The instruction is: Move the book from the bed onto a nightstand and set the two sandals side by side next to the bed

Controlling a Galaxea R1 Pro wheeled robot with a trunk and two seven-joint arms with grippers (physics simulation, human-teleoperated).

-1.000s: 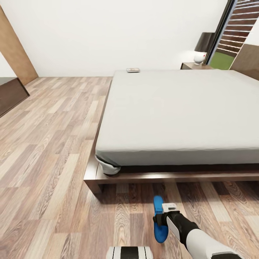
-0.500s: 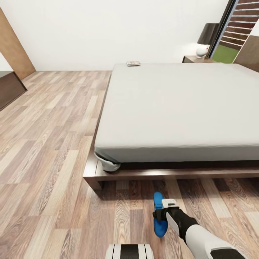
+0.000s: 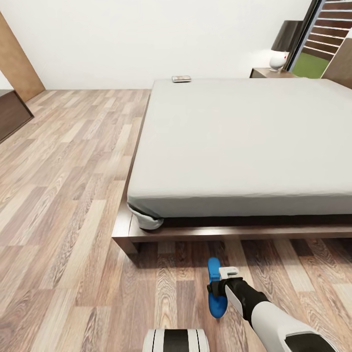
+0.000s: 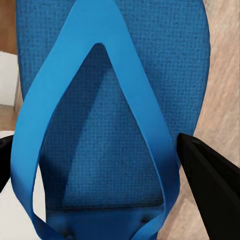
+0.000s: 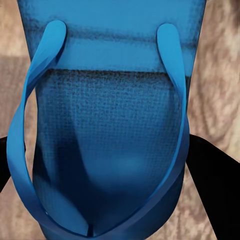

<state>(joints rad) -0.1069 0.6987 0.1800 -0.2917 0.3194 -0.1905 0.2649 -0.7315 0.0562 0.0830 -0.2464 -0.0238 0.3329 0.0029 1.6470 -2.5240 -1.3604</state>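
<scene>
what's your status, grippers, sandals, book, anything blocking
Right gripper shut on a blue sandal over the floor by the bed. Left gripper shut on the other sandal. Book on the bed's far corner. Nothing blocking.

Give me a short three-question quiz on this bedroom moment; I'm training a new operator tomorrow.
1. True or false: the book lies on the bed.
2. What does the right gripper hold? A) a lamp B) a blue sandal C) a pillow
3. Fill in: the sandal held in the head view hangs over the wooden ____, near the bed's foot.

Key:
1. True; it lies at the mattress's far left corner.
2. B; the fingers flank the blue sandal. The left gripper frames another sandal.
3. floor.
</scene>
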